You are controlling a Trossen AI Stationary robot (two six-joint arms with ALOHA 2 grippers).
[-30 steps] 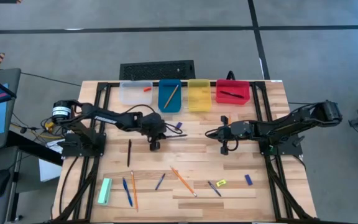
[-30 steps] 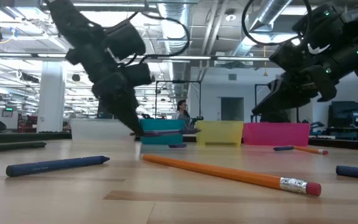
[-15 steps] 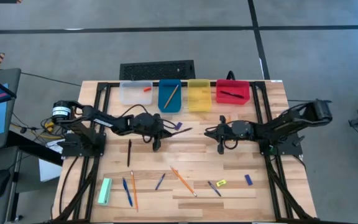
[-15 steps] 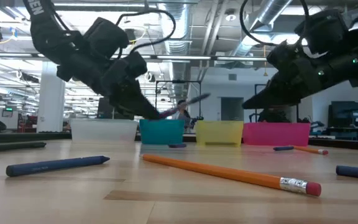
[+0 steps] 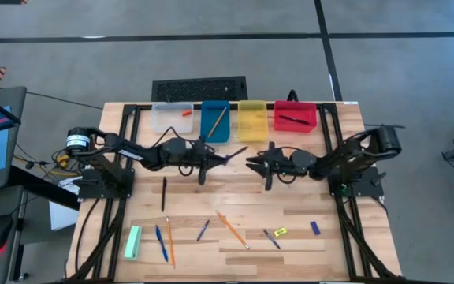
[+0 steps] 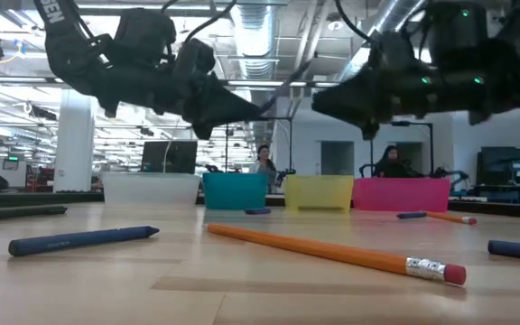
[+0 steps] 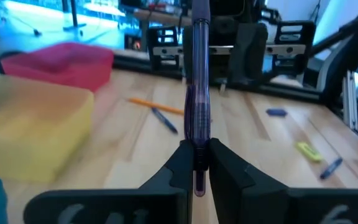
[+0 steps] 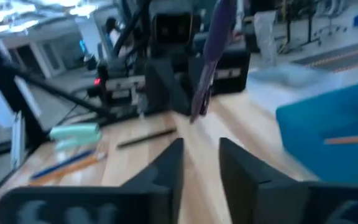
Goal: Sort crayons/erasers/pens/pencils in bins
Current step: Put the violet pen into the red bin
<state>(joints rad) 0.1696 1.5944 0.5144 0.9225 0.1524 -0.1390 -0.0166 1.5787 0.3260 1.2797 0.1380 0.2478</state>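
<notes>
1. High view shows our pale planked wooden table (image 5: pixel 306 213), smooth with visible grain, bearing four small rectangular plastic bins (image 5: pixel 215 121) in a back row: clear, blue, yellow and red.
2. We have both dark arms meeting above mid-table, just in front of the bins. Our left gripper (image 7: pixel 196 163) is clamped on the tail of a slim translucent purple pen (image 7: pixel 199 112), which points toward our right gripper (image 8: pixel 199 163).
3. Our right gripper's flat dark fingers (image 8: pixel 166 165) stand apart, the pen's tip near them but not between them.
4. We judge this a handover. If the left lets go before the right closes, the slick, round barrel could drop and roll; a misaligned approach could knock it askew.
5. Long thin orange pencils (image 5: pixel 231 229) and dark pens (image 5: pixel 163 192) lie scattered on the near half, unsorted.
6. Tiny blocky erasers, yellow (image 5: pixel 280 232) and blue (image 5: pixel 314 227), sit near the right front.
</notes>
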